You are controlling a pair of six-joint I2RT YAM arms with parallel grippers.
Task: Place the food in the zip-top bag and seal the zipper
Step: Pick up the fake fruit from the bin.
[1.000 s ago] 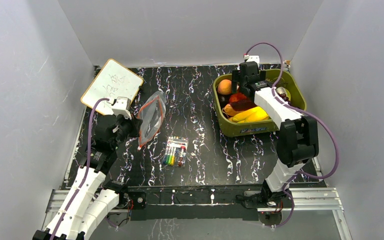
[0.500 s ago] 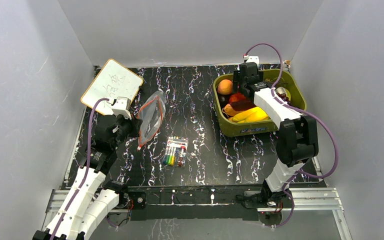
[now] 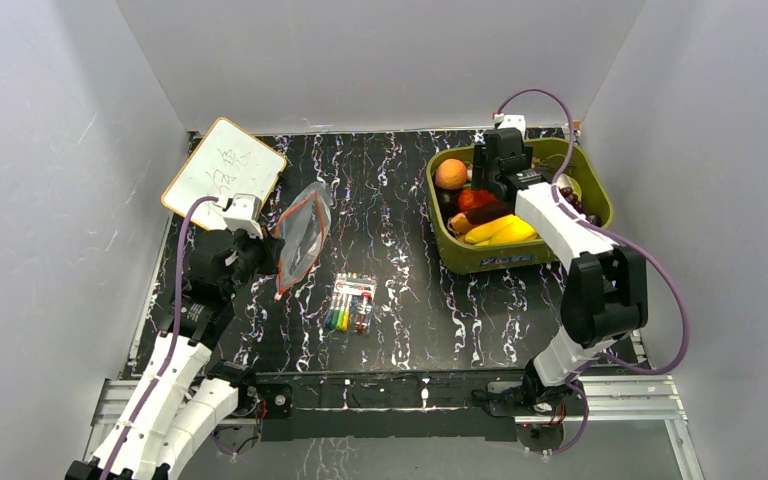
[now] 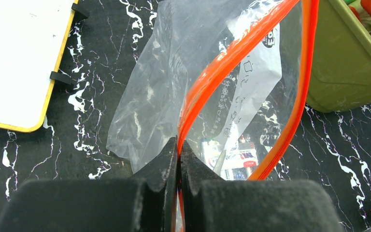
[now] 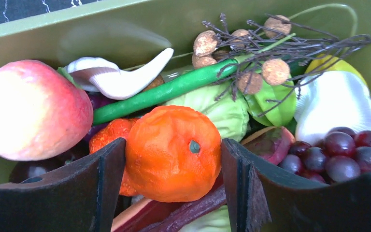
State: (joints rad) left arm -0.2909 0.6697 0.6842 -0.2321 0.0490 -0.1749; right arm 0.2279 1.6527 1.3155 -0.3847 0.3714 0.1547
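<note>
Between the spread fingers of the right end effector (image 5: 173, 193) sits an orange toy fruit (image 5: 173, 152) in the green bin (image 3: 480, 257), while the left end effector (image 4: 178, 159) pinches the zipper (image 4: 222, 67), apparently keeping the zip-top bag (image 3: 302, 238) open for loading.

The bag (image 4: 174, 87) is thin clear plastic, crinkled and shiny, its zipper (image 4: 232, 63) a smooth glossy orange-red strip, and the left gripper's (image 4: 178, 159) fingers (image 4: 157, 169) look like matt black plastic. The table (image 4: 101, 43) shows a polished black, white-veined marble finish; the whiteboard (image 4: 19, 58) is smooth glossy white. In the matt olive plastic bin (image 5: 101, 29), the orange (image 5: 174, 152) looks dimpled and waxy, the peach (image 5: 29, 108) soft matt, the grapes (image 5: 343, 150) glossy.
</note>
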